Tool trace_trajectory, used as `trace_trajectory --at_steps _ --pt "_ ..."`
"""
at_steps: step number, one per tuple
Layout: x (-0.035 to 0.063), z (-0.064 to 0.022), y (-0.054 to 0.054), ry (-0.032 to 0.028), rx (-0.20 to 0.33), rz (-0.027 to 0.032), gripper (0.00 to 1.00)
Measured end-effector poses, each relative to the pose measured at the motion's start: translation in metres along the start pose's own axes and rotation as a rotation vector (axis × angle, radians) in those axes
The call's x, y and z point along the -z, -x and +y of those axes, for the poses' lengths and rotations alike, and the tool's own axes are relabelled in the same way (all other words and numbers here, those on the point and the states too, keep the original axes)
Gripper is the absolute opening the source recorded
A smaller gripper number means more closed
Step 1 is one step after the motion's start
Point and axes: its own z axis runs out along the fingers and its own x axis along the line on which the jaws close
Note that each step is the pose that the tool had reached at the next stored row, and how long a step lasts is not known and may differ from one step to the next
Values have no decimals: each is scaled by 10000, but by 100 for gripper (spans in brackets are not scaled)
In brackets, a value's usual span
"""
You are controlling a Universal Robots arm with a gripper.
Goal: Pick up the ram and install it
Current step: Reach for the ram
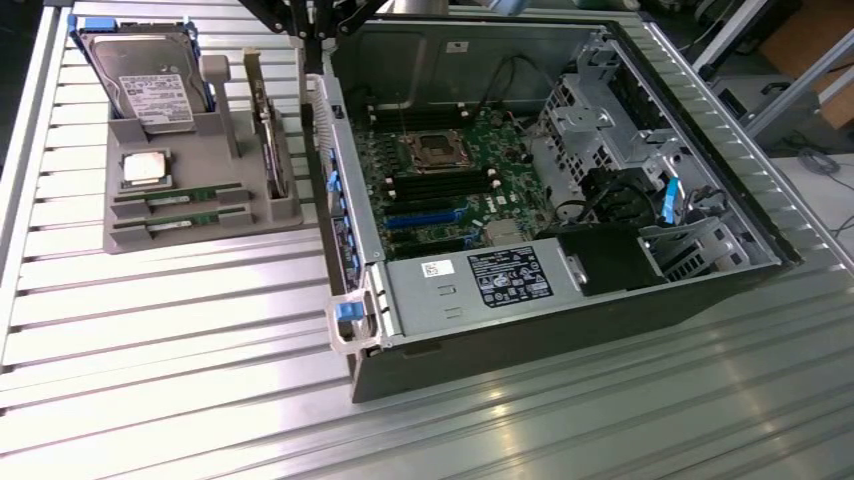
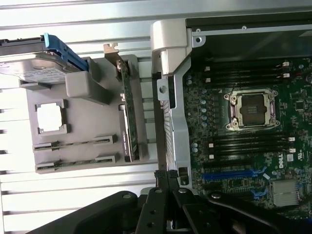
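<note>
Gray holder (image 1: pixel 200 165) sits on the slatted table (image 1: pixel 160 340).
- One ram stick (image 1: pixel 174 197) lies on edge in the holder's slot just beside the processor (image 1: pixel 144 168).
- The other ram stick (image 1: pixel 174 222) is in the holder's outermost slot, parallel to the first. Both are seated and neither is touched.
- Hard drive (image 1: pixel 147 75) stands at the holder's opposite end.
- Expansion card (image 1: pixel 267 140) stands upright along the holder's edge nearest the computer case (image 1: pixel 467 45).
- Gripper (image 1: pixel 314 40) hangs above the case's side wall (image 1: pixel 334 180), just past the holder's card edge. Its fingers are pinched together with nothing between them, well apart from both sticks.
- In the wrist view the fingertips (image 2: pixel 161 176) meet over that wall, with the processor socket (image 2: pixel 251 109) beyond it.
</note>
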Motion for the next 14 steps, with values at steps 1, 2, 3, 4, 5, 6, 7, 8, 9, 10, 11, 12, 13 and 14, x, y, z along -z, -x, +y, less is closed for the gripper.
trace_trajectory --at_steps 1,2,3,4,5,6,7,8,9,10,11,12,13,14 --pt "0 -1 -7 0 0 0 11" --pt "0 -1 -14 0 -1 -1 11" --pt "1 -1 -18 0 0 0 11" --pt "1 -2 -24 -1 0 0 11" --pt "1 -2 -30 0 0 0 11" --pt "1 -3 -34 0 0 0 11" --pt "1 -3 -42 -1 0 0 11" --pt "1 -4 -47 0 0 0 11" --pt "2 -4 -52 -1 0 0 11" --pt "2 -4 -56 0 0 0 11" --pt "2 -5 -61 0 0 0 11" --pt "2 -5 -65 0 0 0 11" --pt "2 -5 -70 0 0 0 11" --pt "2 -6 -79 0 0 0 11"
